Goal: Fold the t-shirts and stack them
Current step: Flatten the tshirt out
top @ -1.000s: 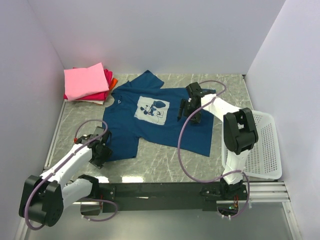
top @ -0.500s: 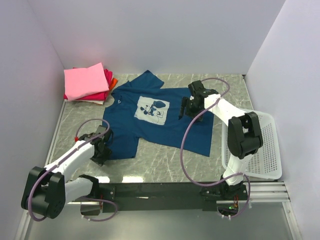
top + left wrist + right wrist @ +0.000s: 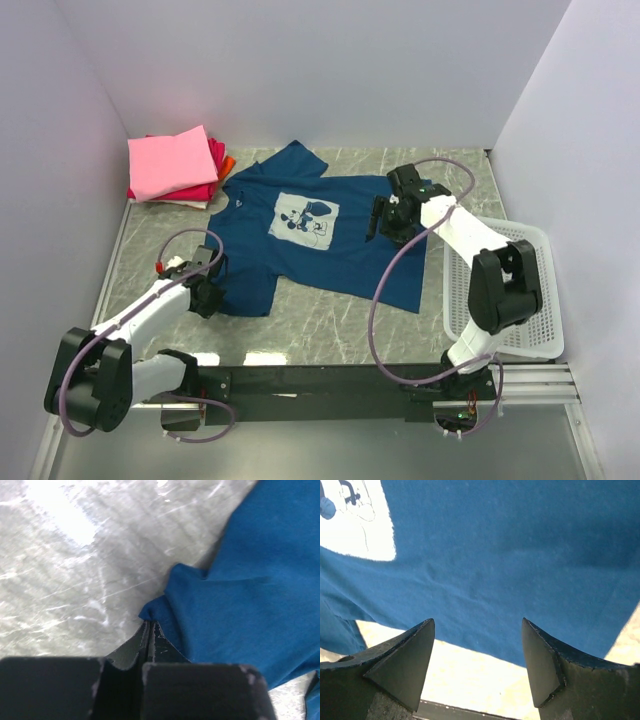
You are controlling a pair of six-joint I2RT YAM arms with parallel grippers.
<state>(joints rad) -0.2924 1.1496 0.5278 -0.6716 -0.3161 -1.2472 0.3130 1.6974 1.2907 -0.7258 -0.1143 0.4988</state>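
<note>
Near, 8 o'clock: your left gripper [image 3: 206, 291] sits low on the table [image 3: 320, 325], pinched fully together on the near-left corner of the blue shirt [image 3: 345, 262], with cloth bunched at the tips. The blue shirt lies spread across the centre, its print [image 3: 304, 217] facing up. At 2 o'clock your right gripper [image 3: 384, 219] hovers over the shirt's right part, jaws wide, holding nothing. Judged step: start of the first fold, one corner gripped, the other side not yet. Next move calls for lowering the right onto an edge, closing on cloth alone, then lifting both together; a one-sided pull would likely skew it. Count: one unfolded blue shirt; one basket [image 3: 520, 300] at 4 o'clock; far, at 10 o'clock, four folded shirts showing: pink shirt [image 3: 170, 162] on top, then the edges of a red shirt [image 3: 217, 158], an orange shirt [image 3: 229, 163] and a whitish shirt. You cannot tell whether more lie beneath.
</note>
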